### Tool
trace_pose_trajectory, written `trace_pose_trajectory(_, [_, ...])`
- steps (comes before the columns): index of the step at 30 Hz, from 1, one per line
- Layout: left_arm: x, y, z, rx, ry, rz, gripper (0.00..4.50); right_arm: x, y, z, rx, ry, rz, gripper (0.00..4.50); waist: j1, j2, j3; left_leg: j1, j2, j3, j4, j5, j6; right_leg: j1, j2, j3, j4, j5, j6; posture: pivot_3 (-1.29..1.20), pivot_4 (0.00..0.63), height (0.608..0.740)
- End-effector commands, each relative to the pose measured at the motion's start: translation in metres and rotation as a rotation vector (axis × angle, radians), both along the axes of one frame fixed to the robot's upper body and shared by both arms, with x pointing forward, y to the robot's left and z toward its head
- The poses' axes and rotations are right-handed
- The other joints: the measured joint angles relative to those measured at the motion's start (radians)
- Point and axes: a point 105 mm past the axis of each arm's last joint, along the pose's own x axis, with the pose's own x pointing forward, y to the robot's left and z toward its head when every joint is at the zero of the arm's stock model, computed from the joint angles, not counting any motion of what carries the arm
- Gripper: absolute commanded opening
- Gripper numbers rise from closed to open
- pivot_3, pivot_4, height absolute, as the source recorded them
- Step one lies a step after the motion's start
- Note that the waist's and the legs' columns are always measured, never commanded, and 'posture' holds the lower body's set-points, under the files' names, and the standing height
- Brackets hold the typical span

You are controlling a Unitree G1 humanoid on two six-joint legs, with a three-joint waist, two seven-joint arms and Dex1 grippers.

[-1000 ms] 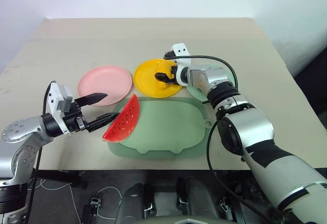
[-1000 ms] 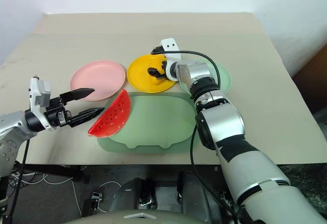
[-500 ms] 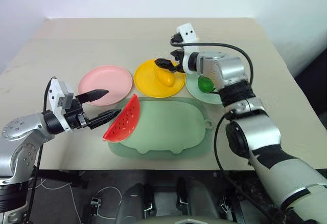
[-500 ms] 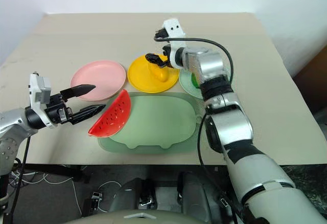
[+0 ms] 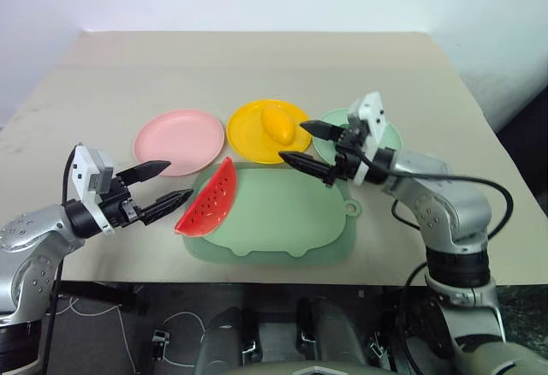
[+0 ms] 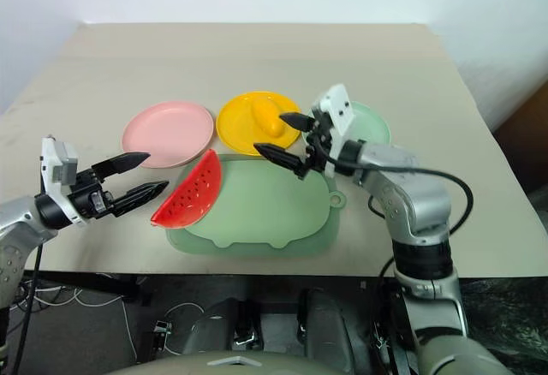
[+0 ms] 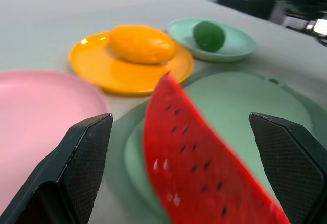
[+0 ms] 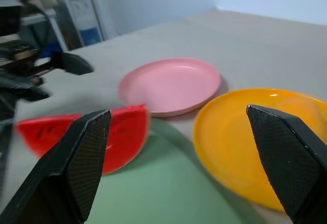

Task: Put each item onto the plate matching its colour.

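counter [image 5: 103,84]: beige, carries three plates in a row with the pig-shaped mat [image 5: 282,221] in front of them
pink plate [image 5: 178,139]: leftmost of the row, nothing on it
yellow plate [image 5: 248,135]: middle of the row, mango [image 5: 276,123] lying on it
mint plate [image 7: 232,47]: rightmost, partly behind the right arm in the head views; round green fruit [image 7: 208,35] sits on it
watermelon slice [image 5: 208,200]: standing on its rind edge at the left rim of the mat, red face with seeds toward the left tool, just in front of the pink plate
left tool [image 5: 163,183]: released, fingers spread, held level just left of the slice, tips near it; cannot tell if a tip touches; grasping nothing
right tool [image 5: 310,145]: released, fingers wide apart, nothing between them; held above the gap between the yellow and mint plates, pointing toward the robot's left
right wrist view: pink plate, yellow plate and slice all ahead of the spread fingers [image 8: 84,152]
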Motion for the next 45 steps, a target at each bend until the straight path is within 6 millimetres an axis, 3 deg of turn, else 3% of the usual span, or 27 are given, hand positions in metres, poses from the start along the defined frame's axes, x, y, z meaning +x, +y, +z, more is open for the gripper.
trace_pose_trajectory(1, [-0.002, 0.001, 0.013, 0.018, -0.071, 0.03, 4.5, -0.014, 0.002, 0.02, 0.015, -0.088, 0.06, 4.48, 0.003, 0.0, 0.0, 0.0, 0.0, 0.0, 0.0, 0.0, 0.0, 0.0, 0.0, 0.0, 0.0, 0.0, 0.0, 0.0, 0.15, 0.696])
trace_pose_trajectory(15, [0.0, -0.017, 0.013, 0.042, -0.008, 0.062, 4.5, -0.03, -0.006, 0.022, -0.148, -0.041, 0.176, 4.48, 0.009, 0.0, 0.0, 0.0, 0.0, -0.001, 0.0, 0.0, 0.0, 0.001, 0.0, 0.0, -0.002, 0.0, -0.001, 0.0, 0.15, 0.696])
trace_pose_trajectory(24, [0.0, -0.041, 0.012, 0.068, 0.092, 0.054, 4.5, -0.022, -0.013, 0.016, -0.16, -0.028, 0.139, 4.48, 0.023, 0.0, 0.0, 0.0, 0.0, -0.001, 0.0, 0.0, 0.0, 0.002, 0.0, -0.001, -0.002, 0.0, -0.001, 0.0, 0.15, 0.696])
trace_pose_trajectory(28, [0.008, -0.044, 0.003, 0.206, 0.15, 0.129, 4.5, -0.02, -0.011, 0.016, -0.156, -0.027, 0.134, 4.48, 0.033, 0.0, 0.0, 0.0, 0.0, -0.001, 0.001, 0.0, 0.0, 0.002, 0.0, -0.001, -0.002, 0.0, 0.0, 0.0, 0.15, 0.696])
trace_pose_trajectory(31, [0.015, -0.055, 0.006, 0.186, 0.19, 0.158, 4.5, -0.017, -0.009, 0.016, -0.15, -0.027, 0.124, 4.48, 0.037, -0.001, 0.0, 0.002, 0.0, -0.002, 0.001, 0.0, 0.0, 0.004, 0.0, -0.001, -0.002, 0.0, 0.0, 0.0, 0.15, 0.696])
trace_pose_trajectory(36, [0.019, -0.065, -0.001, 0.236, 0.223, 0.167, 4.5, -0.012, -0.002, 0.018, -0.141, -0.035, 0.113, 4.48, 0.03, -0.001, 0.0, 0.002, -0.001, -0.002, 0.002, 0.0, 0.001, 0.005, 0.001, -0.001, -0.002, 0.001, 0.0, 0.0, 0.15, 0.696])
trace_pose_trajectory(41, [0.029, -0.064, -0.025, 0.308, 0.339, 0.245, 4.5, -0.008, 0.002, 0.018, -0.139, -0.037, 0.102, 4.48, 0.033, -0.001, 0.0, 0.003, 0.0, -0.002, 0.002, 0.001, 0.001, 0.005, 0.001, -0.001, 0.0, 0.0, 0.0, 0.0, 0.15, 0.696])
trace_pose_trajectory(45, [0.033, -0.07, -0.028, 0.299, 0.36, 0.238, 4.5, -0.007, 0.001, 0.018, -0.133, -0.042, 0.089, 4.48, 0.035, -0.002, 0.0, 0.003, -0.001, -0.002, 0.002, 0.001, 0.001, 0.005, 0.0, -0.001, 0.0, 0.0, 0.0, 0.0, 0.15, 0.696])
